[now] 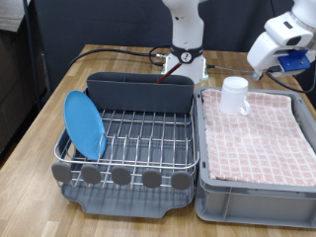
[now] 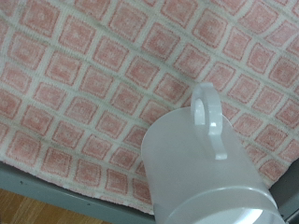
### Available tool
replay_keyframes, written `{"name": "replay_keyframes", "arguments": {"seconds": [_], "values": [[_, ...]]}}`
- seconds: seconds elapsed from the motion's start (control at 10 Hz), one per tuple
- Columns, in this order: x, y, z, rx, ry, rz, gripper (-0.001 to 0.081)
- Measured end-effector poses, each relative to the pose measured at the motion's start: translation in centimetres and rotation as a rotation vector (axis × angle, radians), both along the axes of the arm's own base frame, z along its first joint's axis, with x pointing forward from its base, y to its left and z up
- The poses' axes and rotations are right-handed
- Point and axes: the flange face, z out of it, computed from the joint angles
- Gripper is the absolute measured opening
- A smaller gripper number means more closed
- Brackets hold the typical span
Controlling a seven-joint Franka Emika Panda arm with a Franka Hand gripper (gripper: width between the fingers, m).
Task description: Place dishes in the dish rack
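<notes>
A round bright-blue plate (image 1: 84,123) stands on edge in the silver wire dish rack (image 1: 138,138), at the exterior view's left side of it. A small white cup (image 1: 235,95) with a handle stands on the pink checked cloth (image 1: 267,133) in the grey tub, near its far left corner. My gripper (image 1: 269,61) hovers above and to the right of the cup, apart from it. The wrist view looks down on the cup (image 2: 201,173) and the cloth (image 2: 84,84); no fingers show there.
The grey tub (image 1: 257,193) sits right beside the rack on the wooden table. A dark grey utensil trough (image 1: 138,91) runs along the rack's far side. Round grey tabs (image 1: 120,176) line its near edge. The robot base (image 1: 185,61) stands behind the rack.
</notes>
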Motion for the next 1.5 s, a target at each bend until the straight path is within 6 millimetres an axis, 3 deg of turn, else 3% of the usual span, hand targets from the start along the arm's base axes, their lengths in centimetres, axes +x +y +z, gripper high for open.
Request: {"name": "replay_keyframes", "arguments": {"seconds": [0.5, 1.0, 1.5], "values": [[0.1, 1.1, -3.1, -0.047, -0.01, 0.026, 0.0802], [-0.3, -0.8, -6.3, -0.008, 0.03, 0.035, 0.0802], [-0.3, -2.3, -7.3, 0.013, 0.048, 0.052, 0.0802]]}}
